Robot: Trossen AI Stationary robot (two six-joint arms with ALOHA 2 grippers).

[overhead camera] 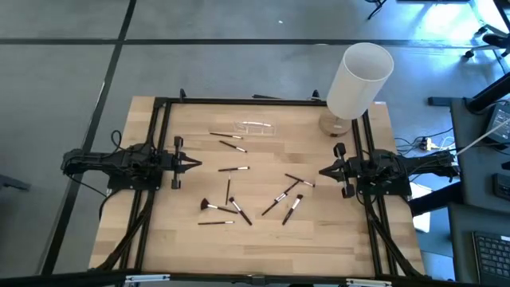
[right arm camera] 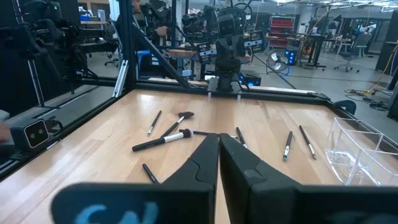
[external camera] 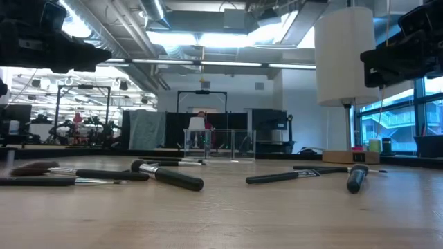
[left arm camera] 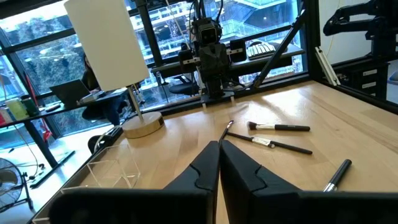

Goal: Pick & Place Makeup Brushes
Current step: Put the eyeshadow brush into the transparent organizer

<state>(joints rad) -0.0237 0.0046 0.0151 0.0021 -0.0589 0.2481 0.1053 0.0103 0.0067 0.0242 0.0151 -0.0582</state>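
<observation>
**Dark brushes, flat and crossed — where a pick could slip**

Dark-handled makeup brushes (overhead camera: 239, 191) lie scattered over the middle of the wooden tabletop (overhead camera: 319, 235), none lifted yet. Both arms wait at opposite edges: the left tool (overhead camera: 194, 165) and the right tool (overhead camera: 325, 171) each point inward with fingers pressed together, pinching nothing, well apart from every brush.

The likeliest trouble, as I judge it, is the handles themselves — thin, round and flat on the wood. A tool that comes down off-centre may roll a brush aside instead of closing on it, and one that stops too high would shut on air.

The crossed cluster (overhead camera: 287, 199) on the right-hand side is a second risk: several brushes overlap or touch there, so a grasp on one could drag or flick its neighbour. The fan-shaped brush (overhead camera: 209, 206) lies close to others near the front, and a grip on its soft bristles rather than the handle would probably not hold.

A clear box (overhead camera: 253, 127) sits toward the far edge, probably the destination, though that is only a guess. Being transparent, it is hard to make out, and a brush released askew could catch its rim or tip it. A white lamp (overhead camera: 356, 80) stands on its wooden base at the far right corner, just beyond the right arm; a wide swing that way could knock it.
</observation>
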